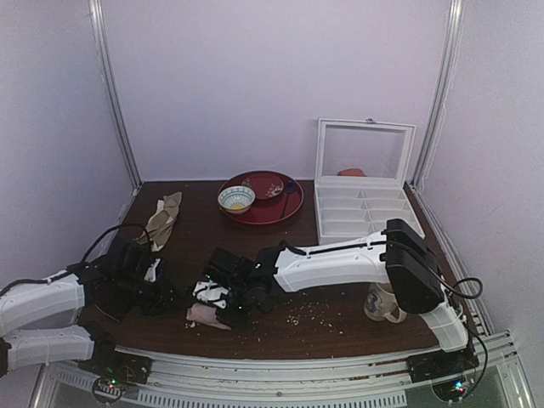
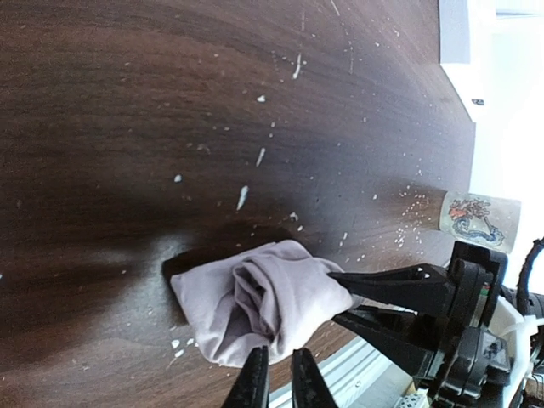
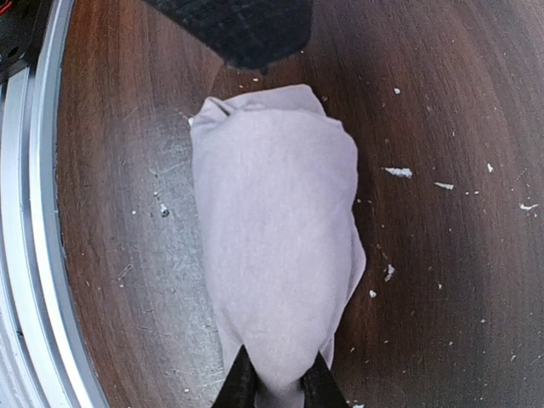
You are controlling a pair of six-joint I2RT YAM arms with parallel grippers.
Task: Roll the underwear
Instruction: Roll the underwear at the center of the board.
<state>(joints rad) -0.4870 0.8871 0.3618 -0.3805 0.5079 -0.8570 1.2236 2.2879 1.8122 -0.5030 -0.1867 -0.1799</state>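
Observation:
The underwear (image 2: 255, 310) is a pale pink bundle, partly rolled, lying near the table's front edge (image 1: 206, 316). My right gripper (image 3: 276, 387) is shut on one end of it, with fabric (image 3: 272, 255) bulging out between the two black fingers. In the left wrist view those fingers (image 2: 391, 289) clamp the bundle's right end. My left gripper (image 2: 280, 374) sits just short of the bundle's near side. Its jaws stand a little apart with nothing between them. In the top view the left gripper (image 1: 161, 293) lies to the left of the underwear and the right gripper (image 1: 228, 302) just above it.
Part of my left gripper is beyond the bundle's far end. A mug (image 1: 382, 304) stands at the front right. At the back are a beige-olive cloth (image 1: 163, 219), a red plate (image 1: 276, 211) with a bowl (image 1: 235, 199) and a white compartment box (image 1: 361, 204). Crumbs dot the table.

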